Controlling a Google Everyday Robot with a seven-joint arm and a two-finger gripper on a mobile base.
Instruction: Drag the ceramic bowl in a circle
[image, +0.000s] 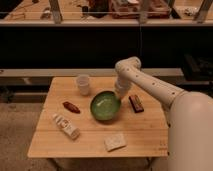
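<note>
Wooden table (145, 135) fills the lower centre of the frame. Left to right on it: white carton (66, 126), red item (71, 107), white cup (83, 84), green ceramic bowl (105, 106) at centre, dark bar (136, 103). Gripper (119, 95) sits at the bowl's upper-right rim; finger state cannot be determined. Judgement: drag under way; next move calls for a steady curved sweep.
</note>
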